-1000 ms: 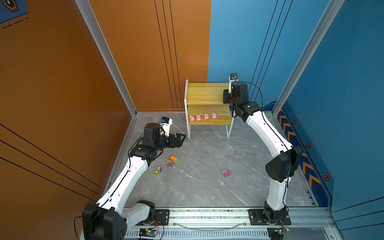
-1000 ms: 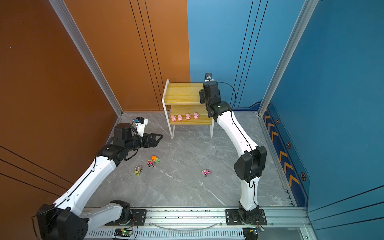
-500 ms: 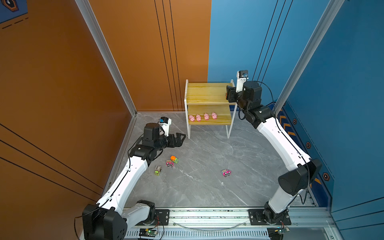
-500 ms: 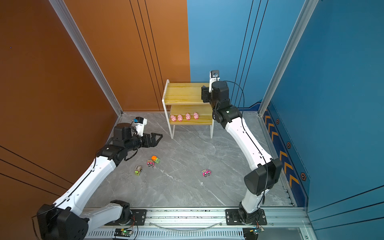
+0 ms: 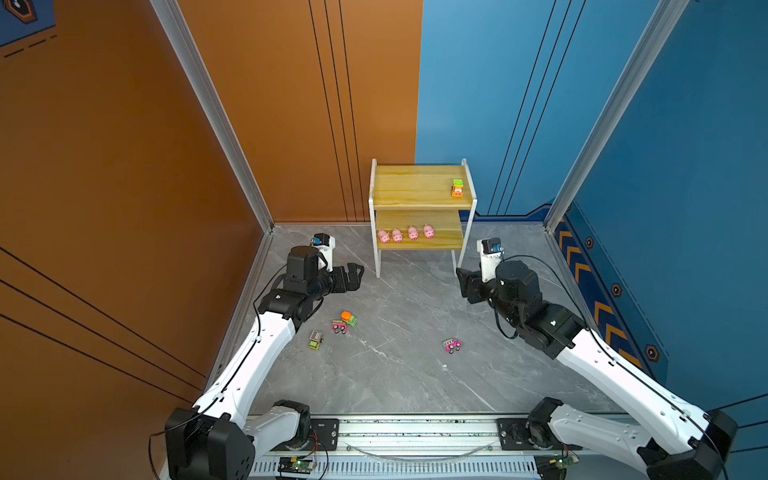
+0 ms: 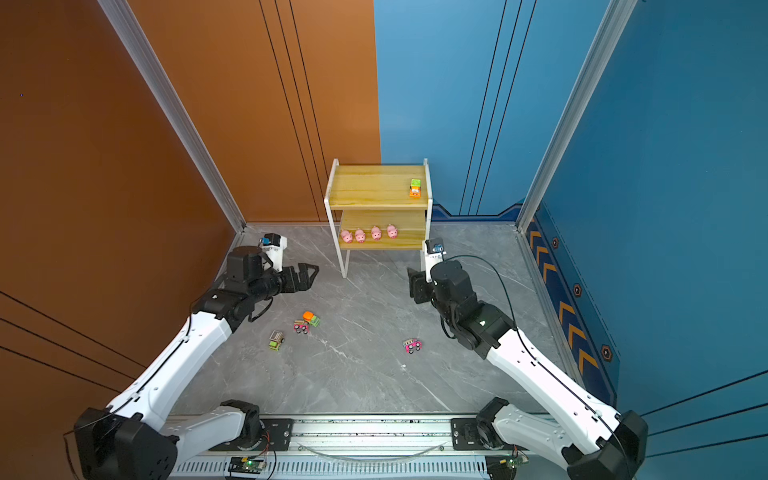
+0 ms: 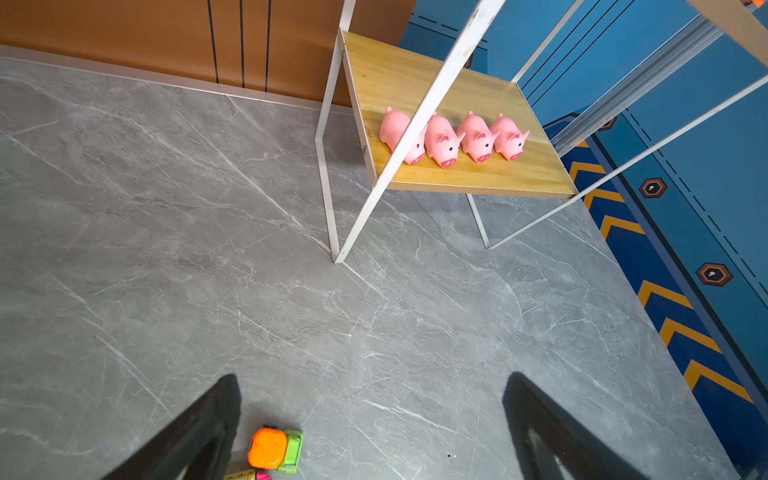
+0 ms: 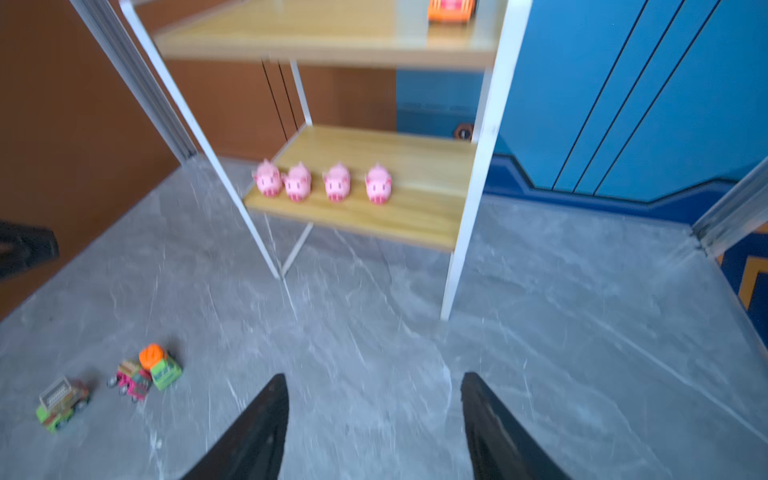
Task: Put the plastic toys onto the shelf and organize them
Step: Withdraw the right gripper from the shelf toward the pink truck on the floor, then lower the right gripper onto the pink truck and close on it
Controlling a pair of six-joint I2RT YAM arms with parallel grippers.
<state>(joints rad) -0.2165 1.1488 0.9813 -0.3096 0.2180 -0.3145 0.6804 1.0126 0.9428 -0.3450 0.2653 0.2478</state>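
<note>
We are looking at the shelf (image 5: 411, 189) (image 6: 370, 189) (image 7: 457, 95) (image 8: 415, 166), which is standing at the back of the grey bench (image 5: 395, 382) (image 6: 357, 382). Four pigs (image 5: 412, 233) (image 6: 376, 233) (image 7: 442, 141) (image 8: 336, 183) are sitting in a row on its lower board, toward the left end, with their snouts facing the front edge. A green-and-orange shelved truck (image 5: 457, 188) (image 6: 414, 188) (image 8: 451, 10) is lying on the upper board near the right end.

We are counting four more trucks on the bench. An orange-domed truck (image 5: 349, 318) (image 6: 311, 318) (image 7: 275, 449) (image 8: 160, 365) is sitting just beside a pink truck (image 5: 339, 327) (image 6: 301, 327) (image 8: 133, 380). A yellow-green truck (image 5: 315, 340) (image 6: 276, 340) (image 8: 62, 405) is lying near them, closer to the left arm. A second pink truck (image 5: 452, 345) (image 6: 412, 345) is lying well apart from these three, toward the right arm.

The left gripper (image 5: 356, 276) (image 6: 311, 277) (image 7: 372, 377) is hanging above the bench, left of the shelf's front left leg. Its jaws are spread wide and are holding nothing. In the left wrist view the orange-domed truck is showing beside one finger (image 7: 208, 419).

The right gripper (image 5: 465, 282) (image 6: 413, 284) (image 8: 375, 375) is hanging near the shelf's front right leg, pointing toward the shelf. Its jaws are apart too, and we are seeing only bare bench between them. The right wrist view is blurred.
</note>
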